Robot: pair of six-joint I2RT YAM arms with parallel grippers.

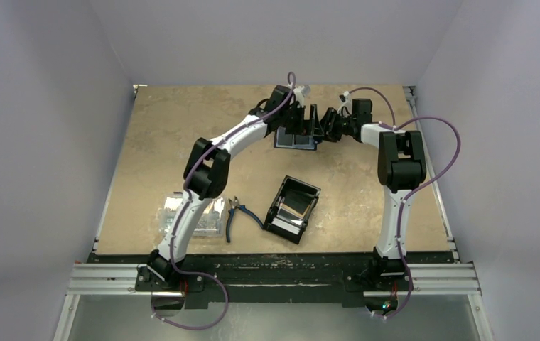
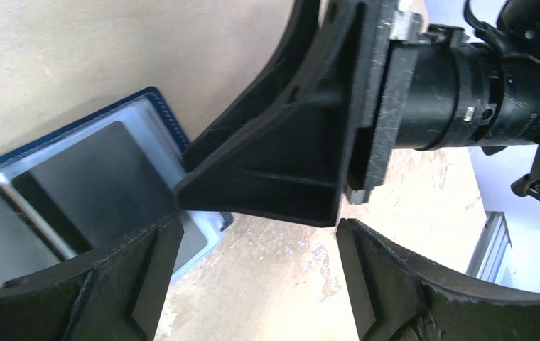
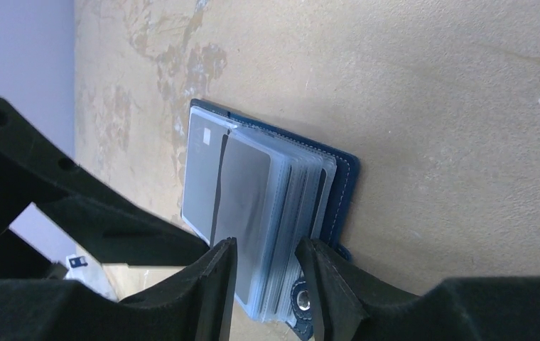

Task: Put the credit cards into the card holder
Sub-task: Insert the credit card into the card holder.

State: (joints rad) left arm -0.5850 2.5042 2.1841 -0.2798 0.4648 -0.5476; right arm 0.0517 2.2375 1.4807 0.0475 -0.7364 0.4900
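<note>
Card holder (image 3: 339,192) open on table (image 3: 452,99), far middle, clear sleeves (image 3: 281,213) fanned upward. Right gripper (image 3: 267,288) partly open at sleeve stack's edge. Left gripper (image 2: 260,284) spread wide, hovering just above holder.
</note>
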